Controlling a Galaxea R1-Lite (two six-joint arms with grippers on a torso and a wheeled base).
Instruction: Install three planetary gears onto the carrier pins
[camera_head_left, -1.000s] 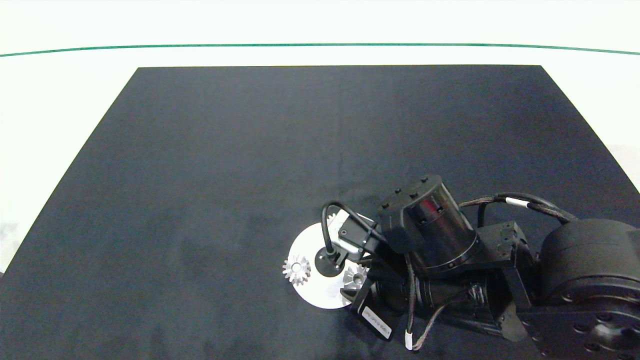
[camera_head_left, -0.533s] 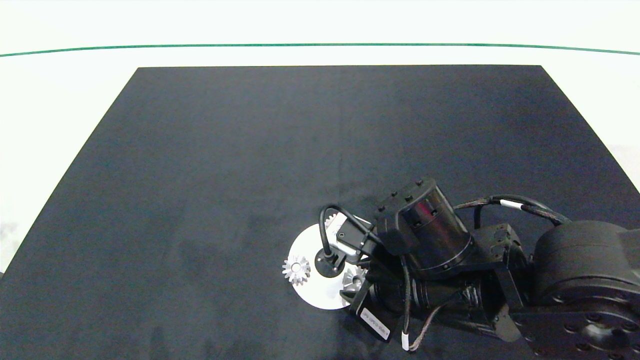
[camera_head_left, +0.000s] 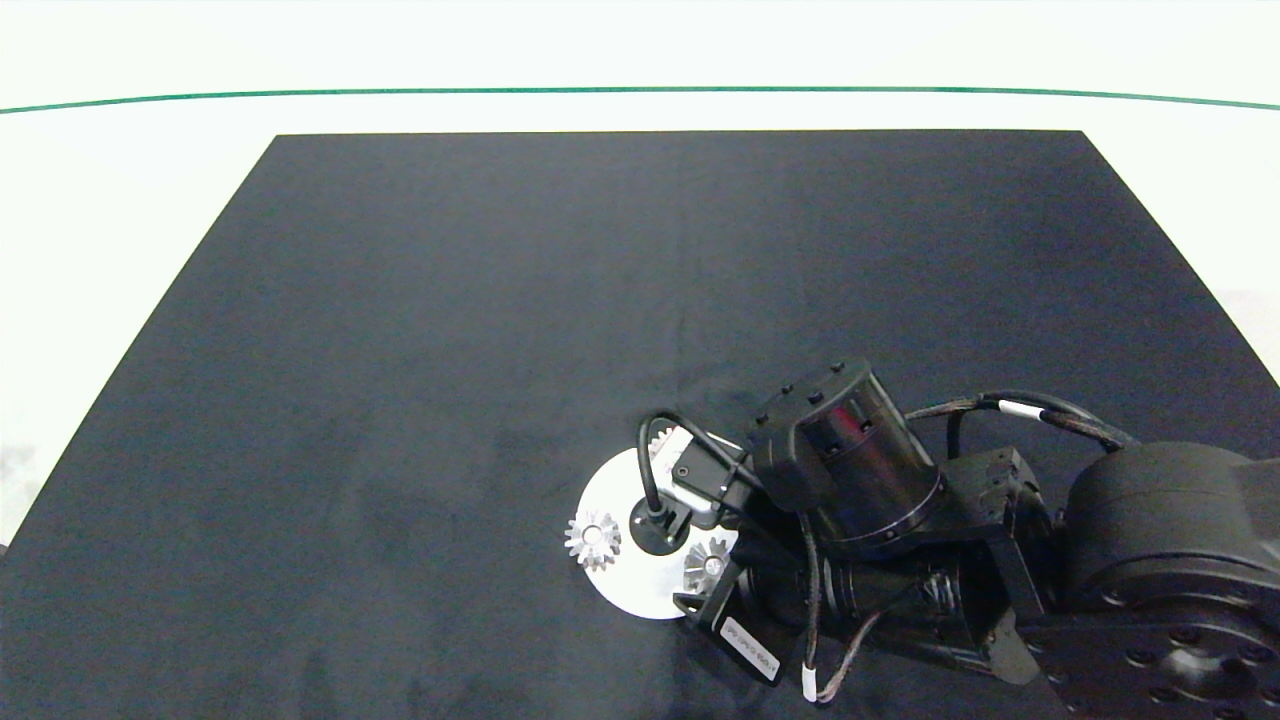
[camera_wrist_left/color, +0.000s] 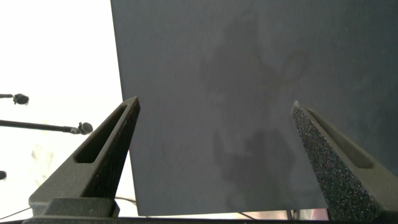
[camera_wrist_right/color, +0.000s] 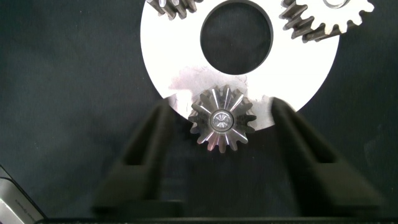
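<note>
Fingers of the right gripper (camera_wrist_right/color: 221, 165) stood spread either side of the third planetary gear (camera_wrist_right/color: 221, 120), seated on its pin directly between them.

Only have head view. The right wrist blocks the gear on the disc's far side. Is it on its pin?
Observer: Right wrist view shows that gear lying flat at the white disc's rim, with a round pin end showing in its centre hole.
Operator: Gripper clamped on it?
Observer: No. The right gripper is open, with its fingers either side of the gear and gaps between.
Operator: Left arm? Not in my view.
Observer: The left gripper is open and empty, over the black mat near its edge.
</note>
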